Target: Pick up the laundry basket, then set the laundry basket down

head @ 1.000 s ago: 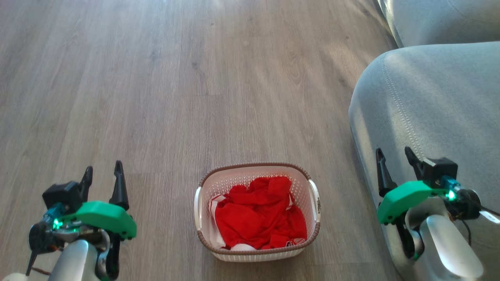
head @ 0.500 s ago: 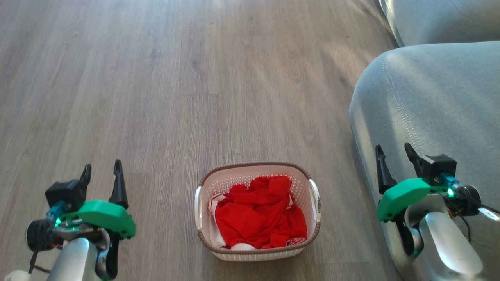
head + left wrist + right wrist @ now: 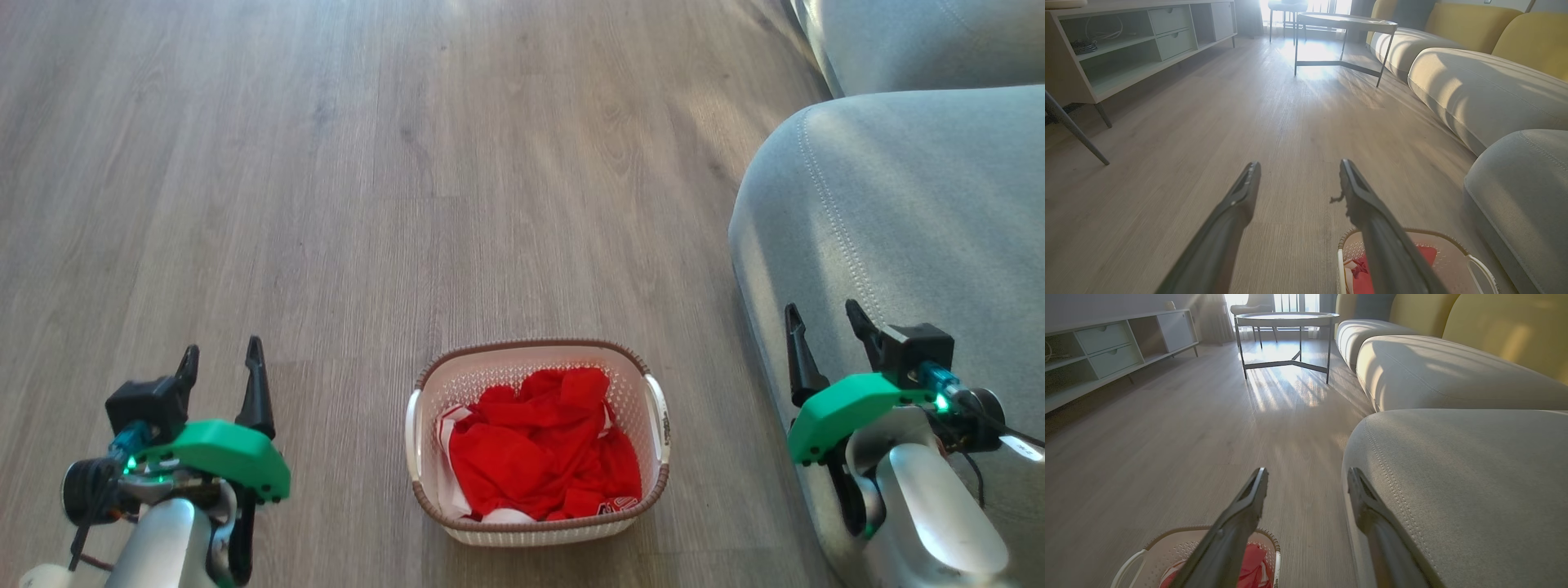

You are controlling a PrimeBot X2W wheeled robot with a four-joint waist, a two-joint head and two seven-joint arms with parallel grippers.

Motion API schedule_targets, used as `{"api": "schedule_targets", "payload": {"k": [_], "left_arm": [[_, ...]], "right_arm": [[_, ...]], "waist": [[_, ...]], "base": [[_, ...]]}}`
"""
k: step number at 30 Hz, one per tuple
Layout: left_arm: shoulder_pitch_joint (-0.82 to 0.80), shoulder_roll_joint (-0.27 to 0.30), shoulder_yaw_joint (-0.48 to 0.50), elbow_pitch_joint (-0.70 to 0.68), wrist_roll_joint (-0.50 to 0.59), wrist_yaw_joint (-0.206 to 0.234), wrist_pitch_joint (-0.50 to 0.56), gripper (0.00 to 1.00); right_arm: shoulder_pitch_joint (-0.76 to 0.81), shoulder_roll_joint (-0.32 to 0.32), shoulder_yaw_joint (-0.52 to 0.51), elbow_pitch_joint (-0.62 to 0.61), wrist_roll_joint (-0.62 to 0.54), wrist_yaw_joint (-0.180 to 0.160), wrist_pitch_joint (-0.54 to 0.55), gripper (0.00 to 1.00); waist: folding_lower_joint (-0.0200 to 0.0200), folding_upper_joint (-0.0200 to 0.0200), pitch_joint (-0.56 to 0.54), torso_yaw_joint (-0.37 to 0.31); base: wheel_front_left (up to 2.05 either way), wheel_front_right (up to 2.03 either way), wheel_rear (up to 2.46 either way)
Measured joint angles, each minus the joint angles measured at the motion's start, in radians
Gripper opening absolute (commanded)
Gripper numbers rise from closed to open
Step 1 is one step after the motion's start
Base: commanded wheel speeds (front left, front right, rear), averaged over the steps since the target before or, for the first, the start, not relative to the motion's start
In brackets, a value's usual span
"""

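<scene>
Laundry basket (image 3: 539, 532) sits between left tool (image 3: 222, 347) and right tool (image 3: 820, 308).

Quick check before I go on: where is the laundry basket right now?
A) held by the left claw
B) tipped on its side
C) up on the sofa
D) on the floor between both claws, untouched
D: the laundry basket stands upright on the floor, with the left claw and the right claw open and apart from it on either side.
</scene>
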Motion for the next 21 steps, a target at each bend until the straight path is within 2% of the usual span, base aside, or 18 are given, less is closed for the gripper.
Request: {"api": "schedule_targets", "payload": {"k": [21], "left_arm": [[-0.039, 0.005, -0.033, 0.022, 0.004, 0.006, 0.000, 1.00]], "right_arm": [[-0.001, -0.004, -0.004, 0.004, 0.000, 0.000, 0.000, 1.00]], "waist": [[0.0000, 0.0000, 0.048, 0.011]], "base": [[0.00, 0.00, 0.00]]}}
